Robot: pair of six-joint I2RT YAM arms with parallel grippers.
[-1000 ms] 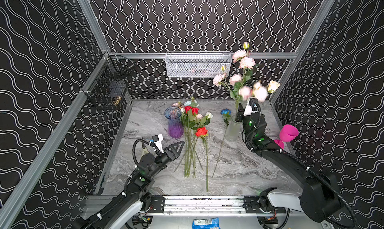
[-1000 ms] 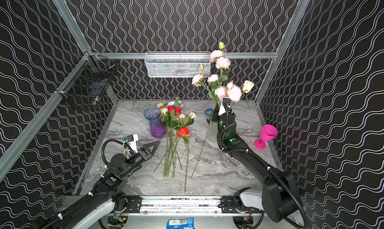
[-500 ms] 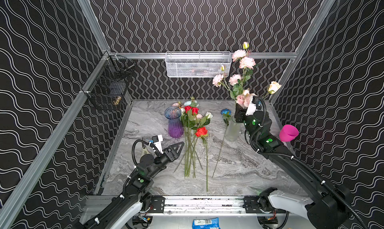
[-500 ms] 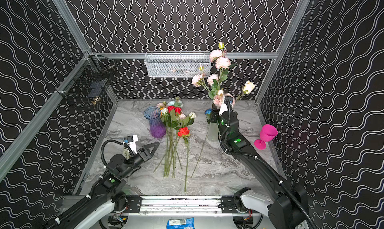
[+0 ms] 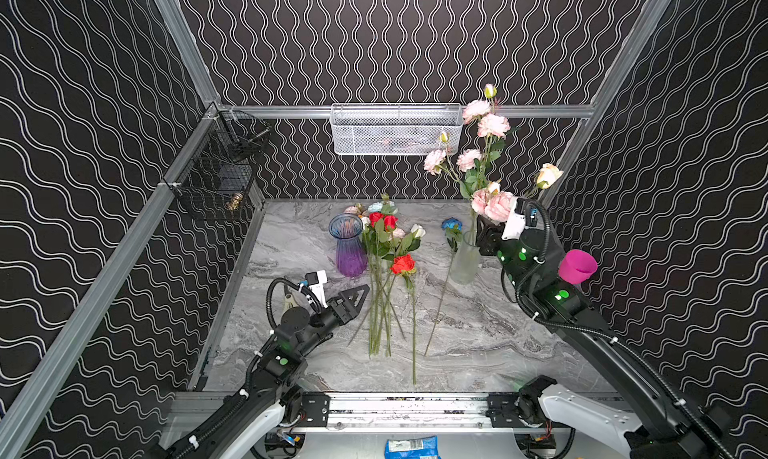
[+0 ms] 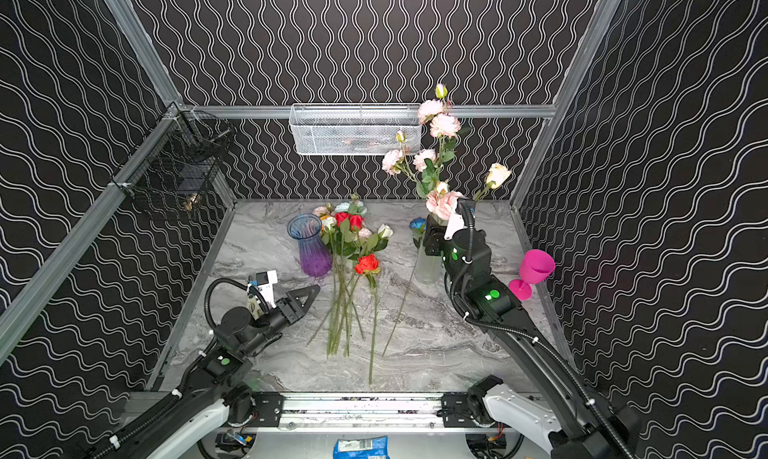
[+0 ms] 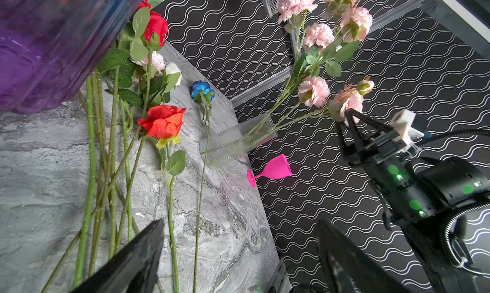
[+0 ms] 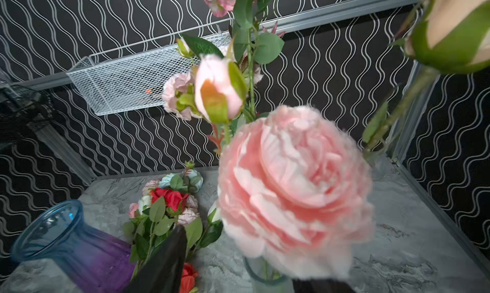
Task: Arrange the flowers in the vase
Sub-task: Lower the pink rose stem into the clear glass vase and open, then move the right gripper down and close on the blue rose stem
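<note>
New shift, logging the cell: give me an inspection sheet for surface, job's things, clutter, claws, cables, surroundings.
Surface: grey marbled tabletop, no spill seen.
Job's things: clear ribbed glass vase upright, holding pink flower sprays; loose green-stemmed flowers lying centrally; blue-purple glass vase empty.
Clutter: pink plastic goblet upright by right wall.
Claws: left claw open, beside the loose stems; right claw open at a pink bloom above the clear vase.
Cables: black cable loop on each arm, no snag seen.
Surroundings: white mesh basket on back wall; black wire basket on left wall.

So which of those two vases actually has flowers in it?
The clear ribbed vase, holding the pink sprays. The blue-and-purple vase stands empty, with loose flowers lying beside it.
</note>
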